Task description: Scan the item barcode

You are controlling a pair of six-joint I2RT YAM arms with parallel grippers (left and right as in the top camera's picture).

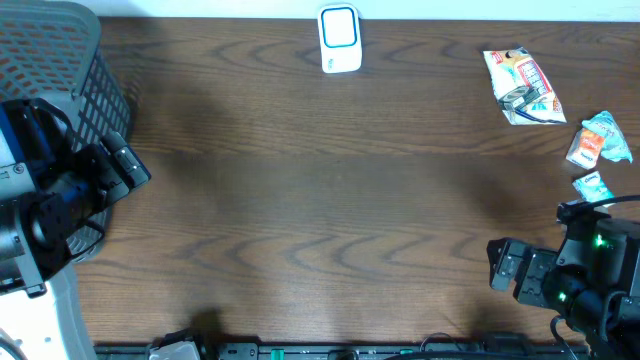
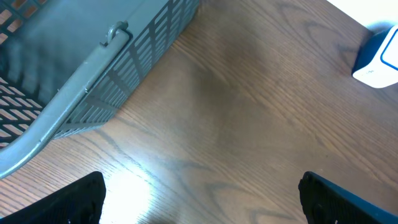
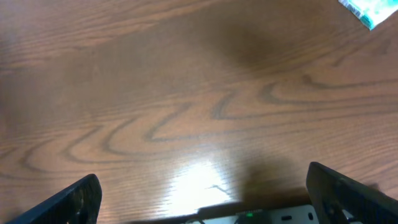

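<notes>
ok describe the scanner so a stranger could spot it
Look midway along the top edge of the table in the overhead view. The scanner stands alone: a small white box with a blue-outlined face, unlike the crinkly packets far right or the grey basket far left.

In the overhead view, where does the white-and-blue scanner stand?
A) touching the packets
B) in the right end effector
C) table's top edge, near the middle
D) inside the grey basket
C: the scanner stands alone at the top edge, apart from basket and packets.
</notes>
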